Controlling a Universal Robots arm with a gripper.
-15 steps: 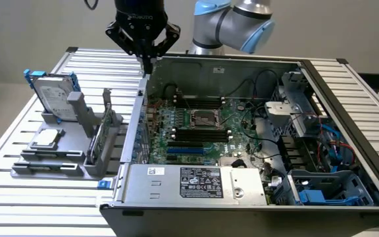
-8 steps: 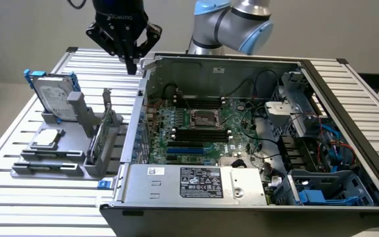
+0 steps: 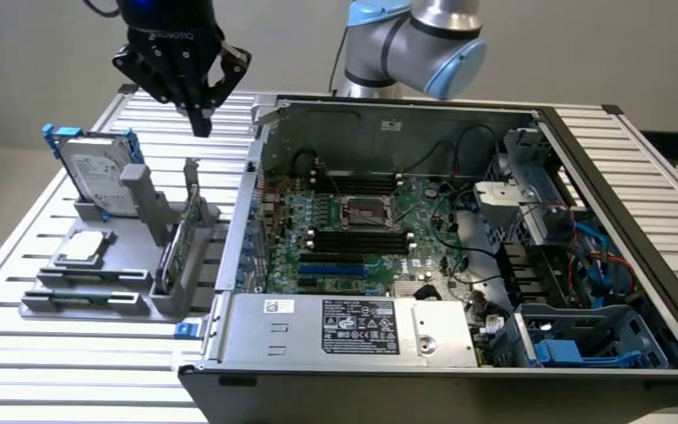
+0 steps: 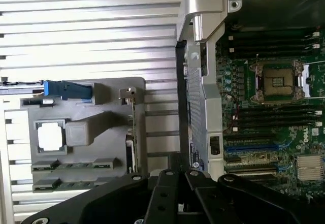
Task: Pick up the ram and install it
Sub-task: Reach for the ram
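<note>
The black tool point(image 3: 202, 122) hangs high at the exterior view's left, pointing straight down, its fingers drawn together to a tip, gripping nothing. The grey-and-blue arm point(image 3: 419, 40) bends behind, further right.

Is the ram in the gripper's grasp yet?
No, the ram stands on edge in the gray holder, and the gripper hangs above it, apart from it.

Gripper point(image 3: 201, 122) hovering above grey holder point(image 3: 89, 302), ram point(image 3: 169, 258) seemingly upright inside
</note>
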